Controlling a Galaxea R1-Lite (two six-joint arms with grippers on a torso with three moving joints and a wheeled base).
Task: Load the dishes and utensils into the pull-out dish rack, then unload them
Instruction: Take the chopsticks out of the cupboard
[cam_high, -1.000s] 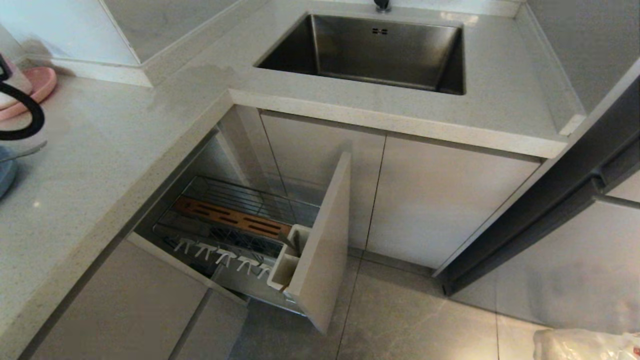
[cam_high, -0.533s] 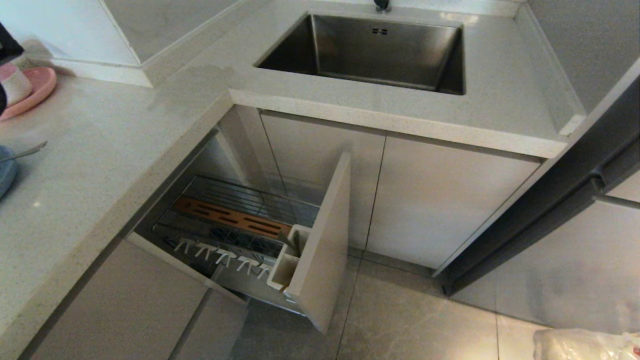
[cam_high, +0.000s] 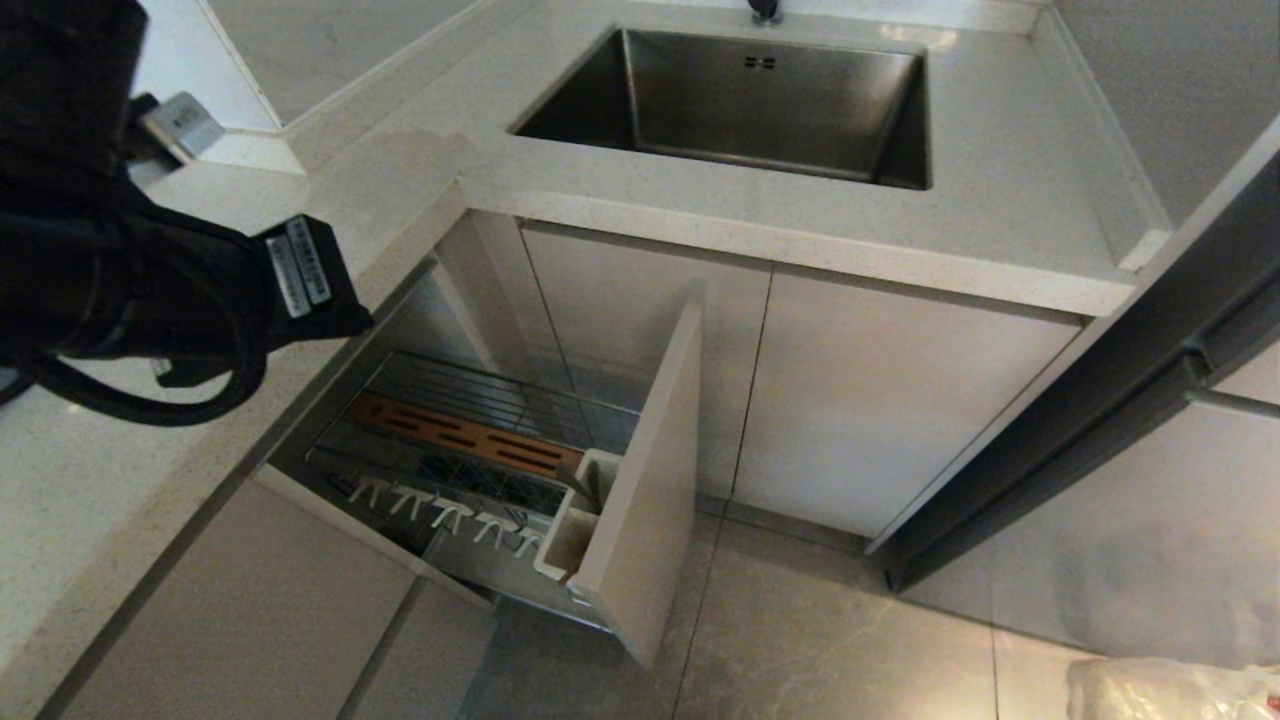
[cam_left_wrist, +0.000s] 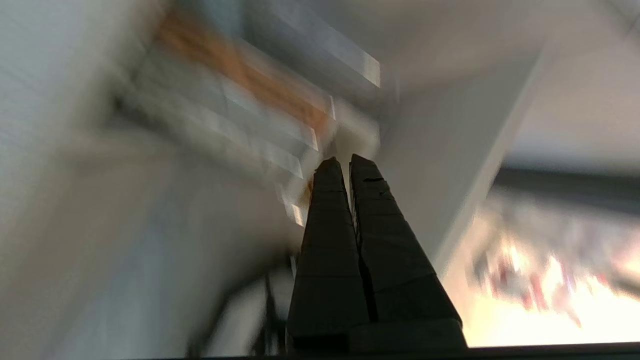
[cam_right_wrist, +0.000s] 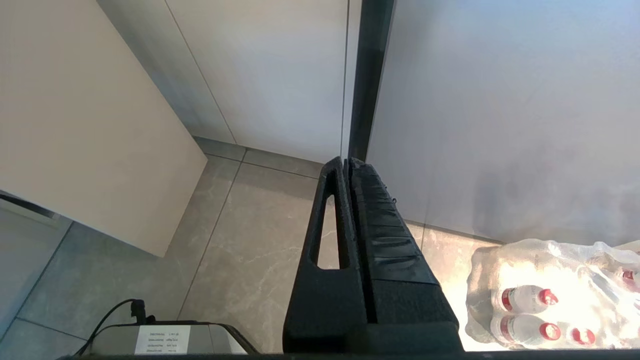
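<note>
The pull-out dish rack (cam_high: 470, 450) is being kept drawn out from under the left run of the counter (cam_high: 330, 200), below its front edge, with its beige front panel (cam_high: 645, 490) standing toward the floor. The slotted wooden bar (cam_high: 465, 432) is being shown along the rack's middle, the white prongs (cam_high: 440, 508) along its near side, and the white utensil cup (cam_high: 580, 520) in the corner against the front panel. No dishes are being seen in the rack, but a utensil is standing in the cup. The left arm (cam_high: 120, 270) is being held over the counter's left part; the left gripper (cam_left_wrist: 345, 162) is being kept pressed together, with nothing gripped, pointed toward the rack. The right gripper (cam_right_wrist: 346, 162) is being held closed and empty above the floor (cam_right_wrist: 240, 250), near a pack of bottles (cam_right_wrist: 545, 300).
</note>
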